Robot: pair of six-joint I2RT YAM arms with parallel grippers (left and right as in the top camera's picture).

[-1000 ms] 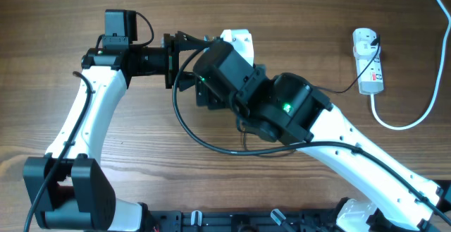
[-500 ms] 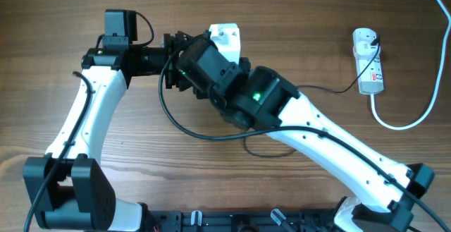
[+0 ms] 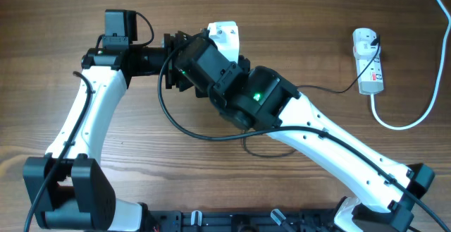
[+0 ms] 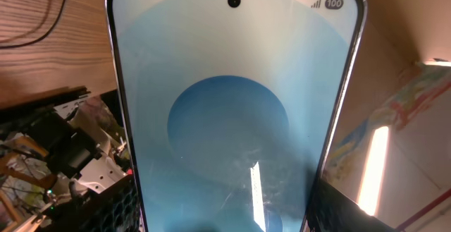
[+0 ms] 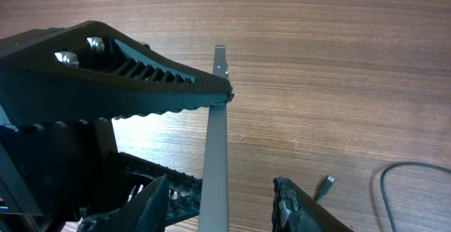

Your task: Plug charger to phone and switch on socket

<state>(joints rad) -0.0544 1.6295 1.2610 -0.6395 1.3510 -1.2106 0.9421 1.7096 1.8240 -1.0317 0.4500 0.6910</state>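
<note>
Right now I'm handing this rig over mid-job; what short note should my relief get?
Left gripper: fingers shut on the phone, screen lit.
Right gripper: fingers open either side of the phone's edge, holding nothing.
Charger connector tip lies loose on the table, unplugged; socket sits at the table's far right, switch unreadable.
Done: phone held up. Left: grasp connector, plug into phone, switch socket on.

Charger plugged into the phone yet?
No: the right wrist view shows the charger tip lying loose on the table, apart from the phone.
</note>
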